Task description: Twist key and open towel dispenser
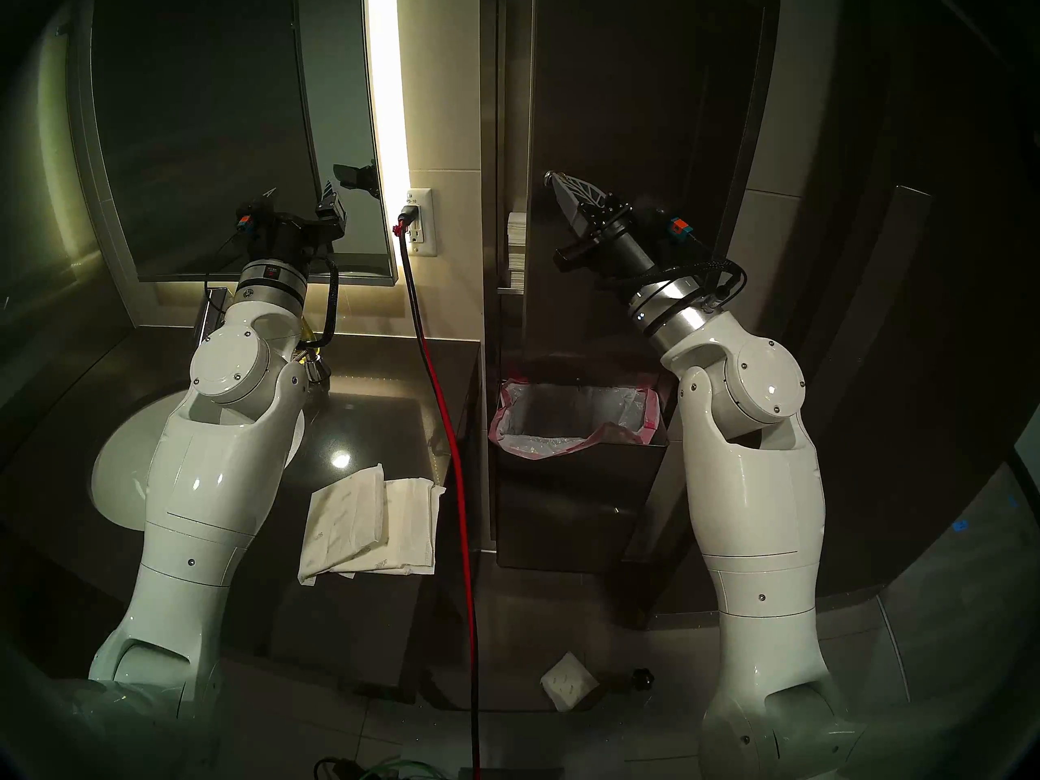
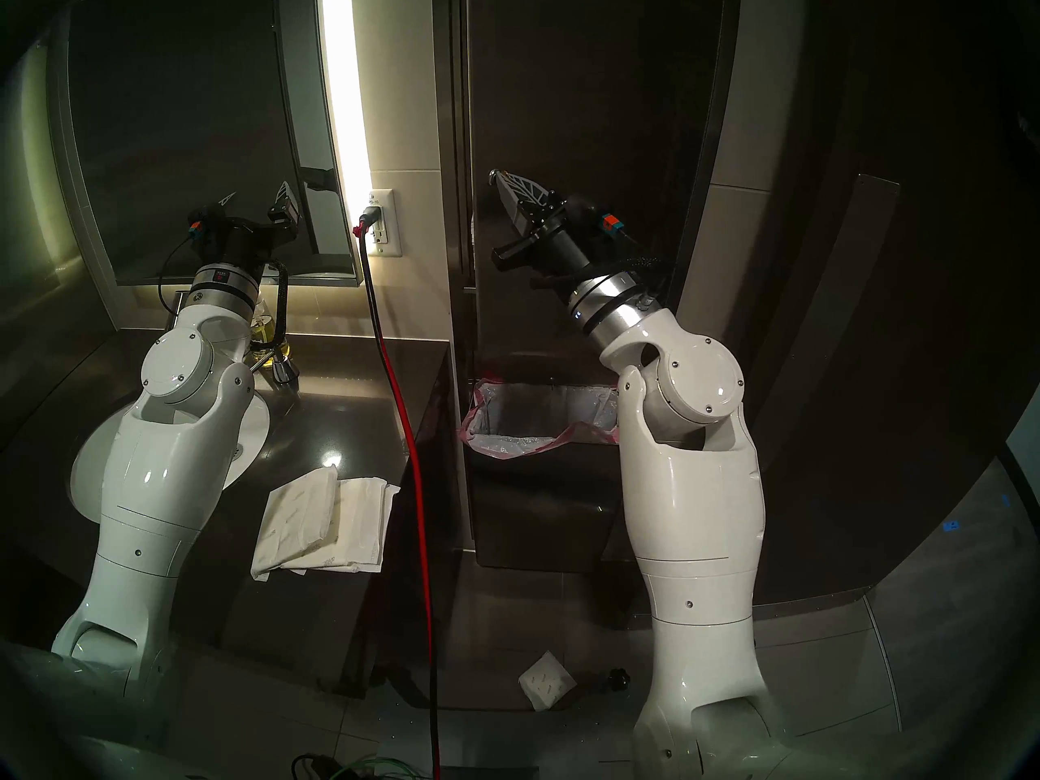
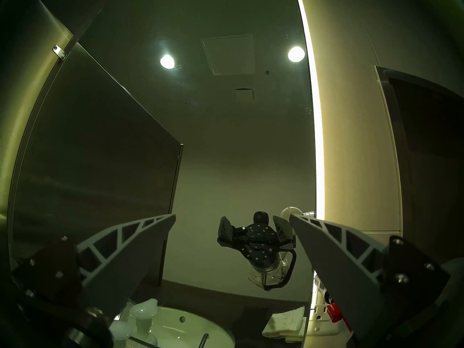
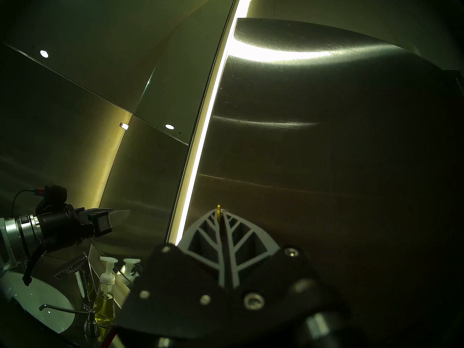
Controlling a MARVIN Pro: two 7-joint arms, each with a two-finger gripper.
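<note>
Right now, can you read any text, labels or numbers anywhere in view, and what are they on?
Nothing reads for certain.
Wall outlet: small mark at its top, too small to read.
Folded paper towels: faint printed marks, blurred.
Left arm's wrist label: red patch, unreadable.
Towel dispenser: no lettering visible.

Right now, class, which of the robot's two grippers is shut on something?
The right gripper, shut on the amber key at the steel dispenser door. The left gripper hangs open before the mirror, holding nothing.
</note>
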